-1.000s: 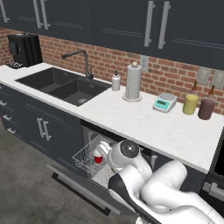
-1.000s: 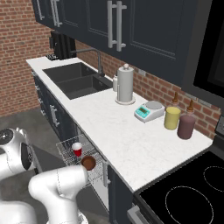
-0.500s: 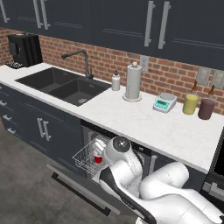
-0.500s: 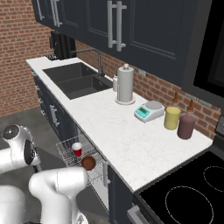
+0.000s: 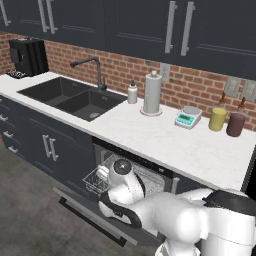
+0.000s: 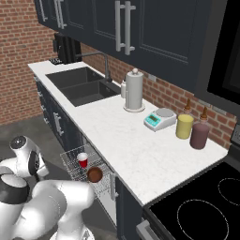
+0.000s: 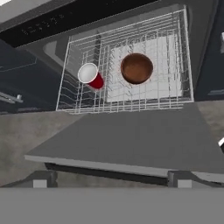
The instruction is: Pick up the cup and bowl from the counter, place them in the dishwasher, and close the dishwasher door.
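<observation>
Pincer (image 7: 111, 178) tips stand wide apart w/ nothing between them, low at the bottom of the hand view, just above the near edge of the dropped-open door (image 7: 131, 140). Fingers mostly cut off by the frame edge; in the left base view the arm's white body hides the hand and most of the rack. Cup (image 7: 90, 75) lies tilted in the wire rack (image 7: 131, 103), left part, white inside facing the camera; bowl (image 7: 137, 68) sits upright just beside it, toward the middle; the two not touching. Both lie well beyond the pincer, across the door panel. Right base view: cup (image 6: 83, 160) and bowl (image 6: 94, 175) in the pulled-out rack under the counter (image 6: 126, 145). Scale (image 5: 188, 118) display too small to read; no legible labels
</observation>
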